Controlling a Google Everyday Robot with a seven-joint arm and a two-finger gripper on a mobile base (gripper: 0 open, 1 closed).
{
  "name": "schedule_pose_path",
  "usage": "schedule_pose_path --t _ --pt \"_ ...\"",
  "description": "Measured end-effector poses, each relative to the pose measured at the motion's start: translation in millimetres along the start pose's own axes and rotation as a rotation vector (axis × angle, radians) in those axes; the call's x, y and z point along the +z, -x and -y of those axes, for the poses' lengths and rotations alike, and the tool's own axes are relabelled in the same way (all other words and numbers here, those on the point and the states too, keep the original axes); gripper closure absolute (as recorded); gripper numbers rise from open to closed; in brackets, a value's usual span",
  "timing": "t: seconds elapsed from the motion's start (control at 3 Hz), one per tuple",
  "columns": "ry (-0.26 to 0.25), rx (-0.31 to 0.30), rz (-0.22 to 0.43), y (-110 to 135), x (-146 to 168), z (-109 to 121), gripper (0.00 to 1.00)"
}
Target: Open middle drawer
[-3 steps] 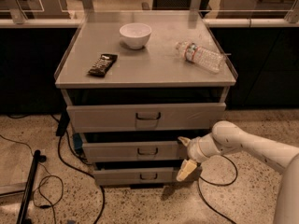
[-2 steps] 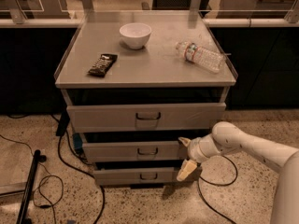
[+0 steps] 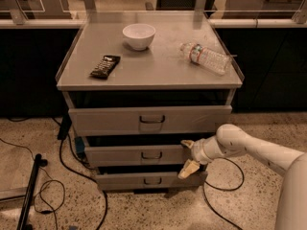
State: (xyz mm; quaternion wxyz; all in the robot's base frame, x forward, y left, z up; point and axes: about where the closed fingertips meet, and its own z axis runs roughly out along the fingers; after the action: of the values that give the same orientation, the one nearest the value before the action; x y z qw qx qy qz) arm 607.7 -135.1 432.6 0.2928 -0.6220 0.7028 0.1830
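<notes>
The grey cabinet has three drawers. The middle drawer (image 3: 120, 155) has a low flat front with a small dark wire handle (image 3: 151, 155) at its centre, and it stands a little out from the cabinet. My gripper (image 3: 188, 156) is at the right end of this drawer's front, to the right of the handle. Its two pale fingers are spread, one at the drawer's top edge (image 3: 187, 143) and one below (image 3: 188, 169). It holds nothing. My white arm (image 3: 254, 150) reaches in from the right.
The taller top drawer (image 3: 149, 120) and the lowest drawer (image 3: 151, 180) also stand slightly out. On the cabinet top are a white bowl (image 3: 139, 35), a dark snack bar (image 3: 105, 66) and a lying water bottle (image 3: 206, 58). Black cables (image 3: 72, 171) lie on the floor at left.
</notes>
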Motion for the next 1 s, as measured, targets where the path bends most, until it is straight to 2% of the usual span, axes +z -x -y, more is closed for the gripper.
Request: schedule_pose_path --t 0.33,1.0 --pt "0.0 0.0 0.0 0.0 0.0 0.0 0.27" --pt "0.001 -0.001 0.0 0.2 0.4 -0.5 0.75"
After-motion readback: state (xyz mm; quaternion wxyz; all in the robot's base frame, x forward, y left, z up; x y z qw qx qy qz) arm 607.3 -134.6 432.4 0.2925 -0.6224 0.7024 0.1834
